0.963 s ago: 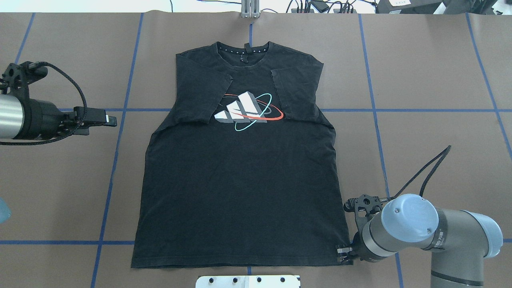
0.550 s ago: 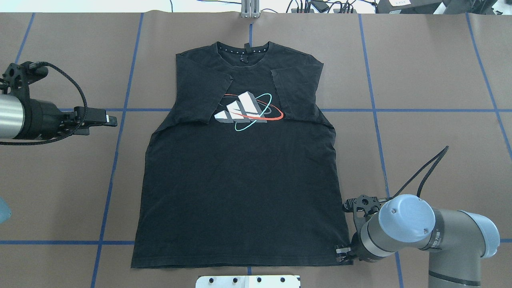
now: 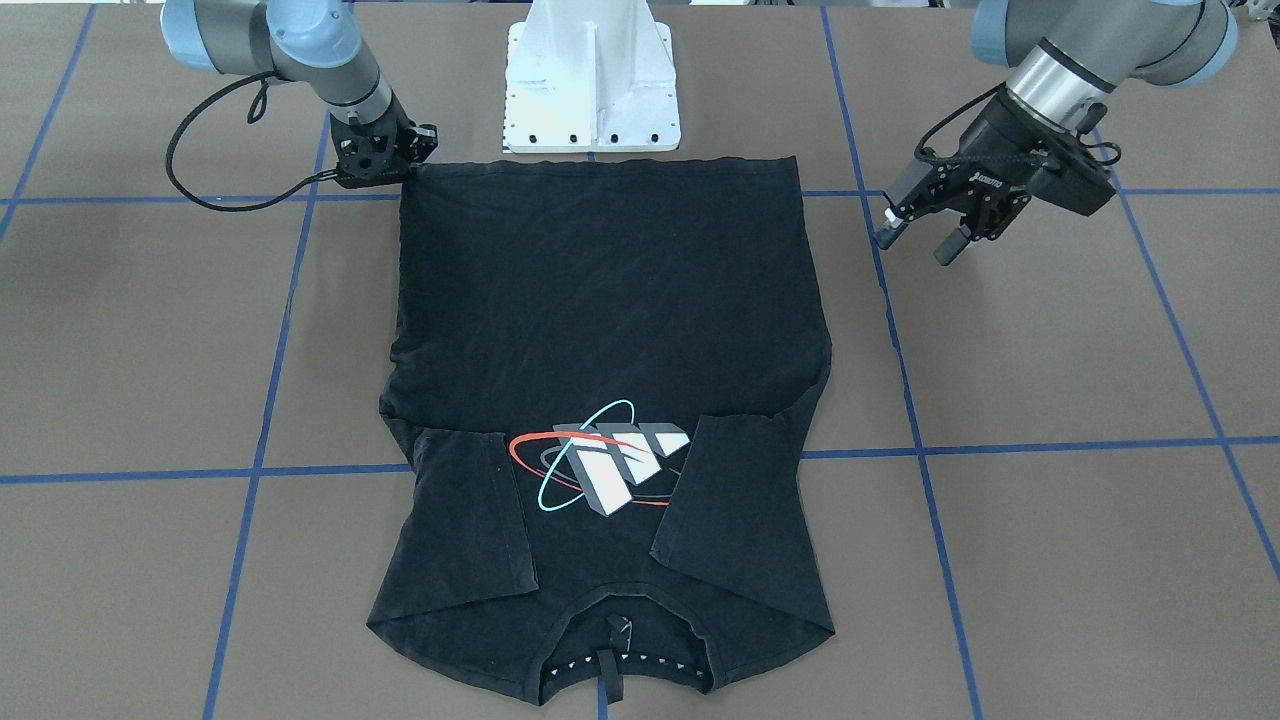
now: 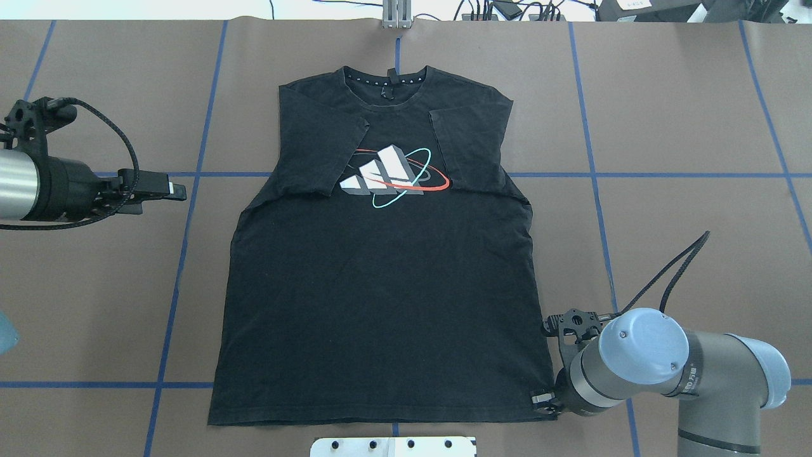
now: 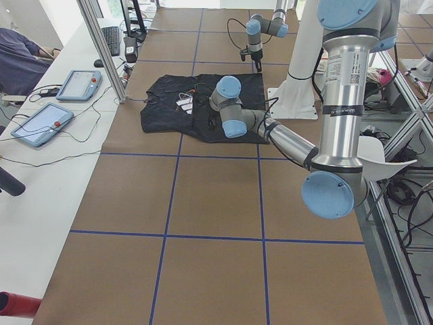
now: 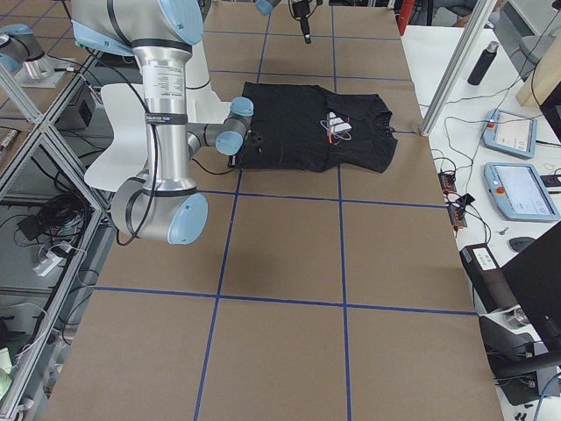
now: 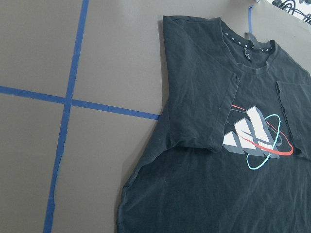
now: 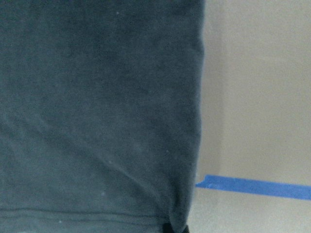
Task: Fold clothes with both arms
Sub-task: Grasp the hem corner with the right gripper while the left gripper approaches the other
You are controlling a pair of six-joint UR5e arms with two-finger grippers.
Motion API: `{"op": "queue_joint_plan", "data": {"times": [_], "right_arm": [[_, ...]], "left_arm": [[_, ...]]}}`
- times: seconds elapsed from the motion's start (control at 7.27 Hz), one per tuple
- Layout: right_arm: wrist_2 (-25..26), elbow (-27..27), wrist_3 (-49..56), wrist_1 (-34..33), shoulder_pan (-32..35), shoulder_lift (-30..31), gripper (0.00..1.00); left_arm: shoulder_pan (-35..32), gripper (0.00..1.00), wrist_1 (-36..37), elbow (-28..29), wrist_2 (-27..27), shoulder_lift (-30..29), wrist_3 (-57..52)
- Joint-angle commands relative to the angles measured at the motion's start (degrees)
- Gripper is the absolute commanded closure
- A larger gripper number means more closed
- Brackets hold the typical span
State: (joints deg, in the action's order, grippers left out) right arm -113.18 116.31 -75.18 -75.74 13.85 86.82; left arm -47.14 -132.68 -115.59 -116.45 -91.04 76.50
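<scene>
The black T-shirt (image 4: 380, 285) lies flat with its print (image 4: 390, 174) up, both sleeves folded in over the chest and the collar at the far side. It also shows in the front view as the T-shirt (image 3: 610, 300), in the left wrist view as the T-shirt (image 7: 218, 160), and up close in the right wrist view as the T-shirt (image 8: 97, 107). My right gripper (image 4: 544, 401) sits low at the near right hem corner, right gripper (image 3: 388, 165), and looks shut on that corner. My left gripper (image 3: 912, 248) hangs open beside the shirt's left edge, left gripper (image 4: 177, 190), apart from the cloth.
The white bolted pedestal (image 3: 590, 80) stands just in front of the hem. Blue tape lines (image 4: 177, 254) grid the brown table. A side bench holds tablets (image 5: 40, 125) and cables. A dark bottle (image 6: 482, 61) stands on the same bench.
The right arm's elbow and gripper crept slightly left toward the hem corner. The left arm and the shirt stayed where they were.
</scene>
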Motion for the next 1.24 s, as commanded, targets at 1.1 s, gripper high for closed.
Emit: {"op": "queue_joint_plan", "data": {"times": [1.1], "right_arm": [[-7.93,10.6,-3.4,0.5,7.68,-0.07,1.0]], "left_arm": [[28.69,0.01,-15.49,-0.95,13.3,12.2,26.36]]}}
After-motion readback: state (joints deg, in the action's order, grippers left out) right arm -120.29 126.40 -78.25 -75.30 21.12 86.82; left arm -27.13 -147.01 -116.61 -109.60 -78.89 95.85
